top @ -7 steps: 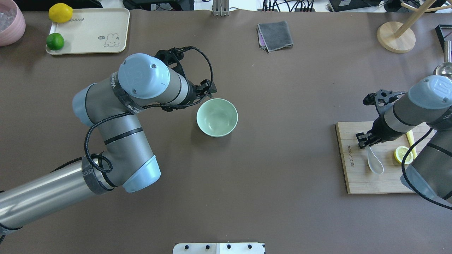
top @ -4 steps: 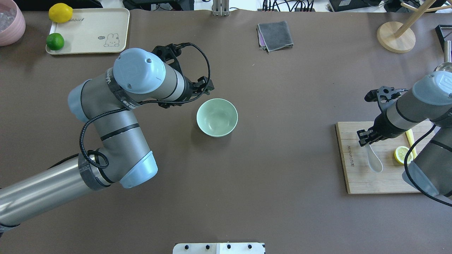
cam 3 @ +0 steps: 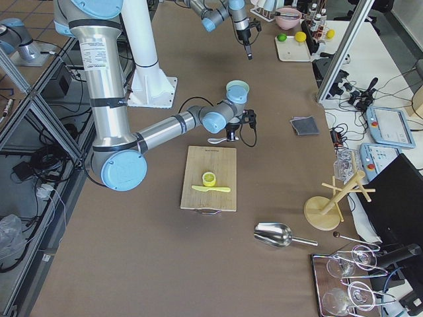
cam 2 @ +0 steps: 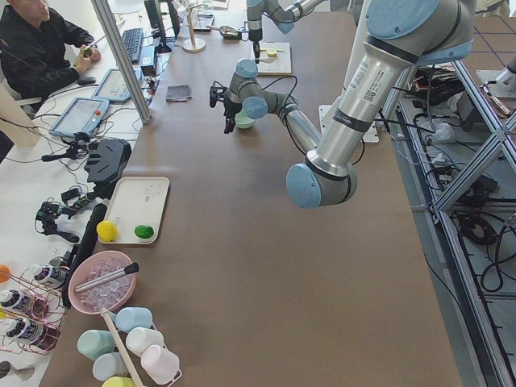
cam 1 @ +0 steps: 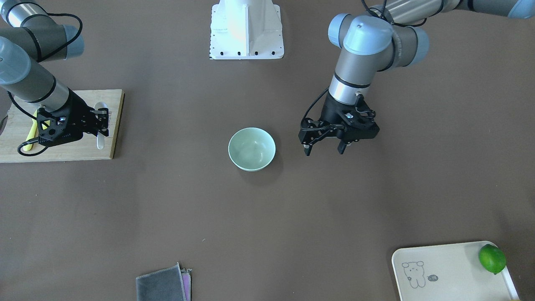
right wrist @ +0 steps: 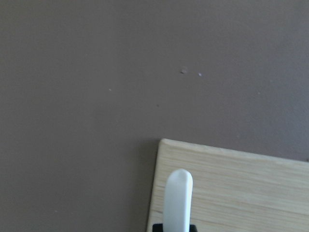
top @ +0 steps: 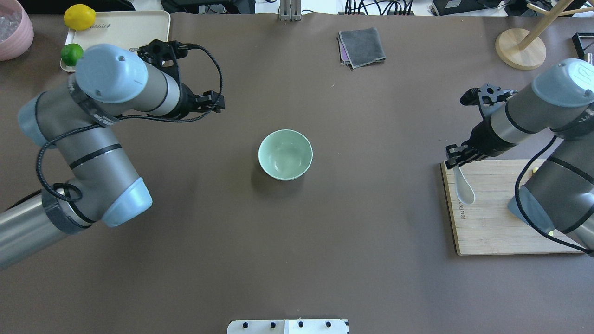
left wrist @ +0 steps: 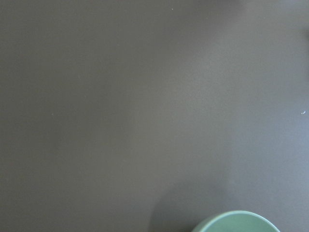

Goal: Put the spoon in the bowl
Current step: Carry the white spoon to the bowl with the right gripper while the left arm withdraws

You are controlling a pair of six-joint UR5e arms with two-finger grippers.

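Note:
The pale mint-green bowl [top: 285,154] stands empty in the middle of the table; it also shows in the front view [cam 1: 251,149], and its rim shows in the left wrist view [left wrist: 236,223]. My right gripper [top: 455,158] is shut on the white spoon [top: 465,186] by its handle and holds it over the far left corner of the cutting board [top: 501,222], far to the right of the bowl. The handle tip shows in the right wrist view [right wrist: 178,195]. My left gripper [cam 1: 324,149] is open and empty, up off the table beside the bowl.
A lemon slice [cam 3: 209,178] and a yellow-green knife [cam 3: 211,189] lie on the board. A cream tray [top: 116,32] with a lemon [top: 79,16] and a lime [top: 69,53] sits at the far left. A grey cloth [top: 362,46] and a wooden stand [top: 519,48] lie at the back.
My left arm has swung away from the bowl, to the left and back. My right gripper has carried the spoon left and back, to the board's far left corner.

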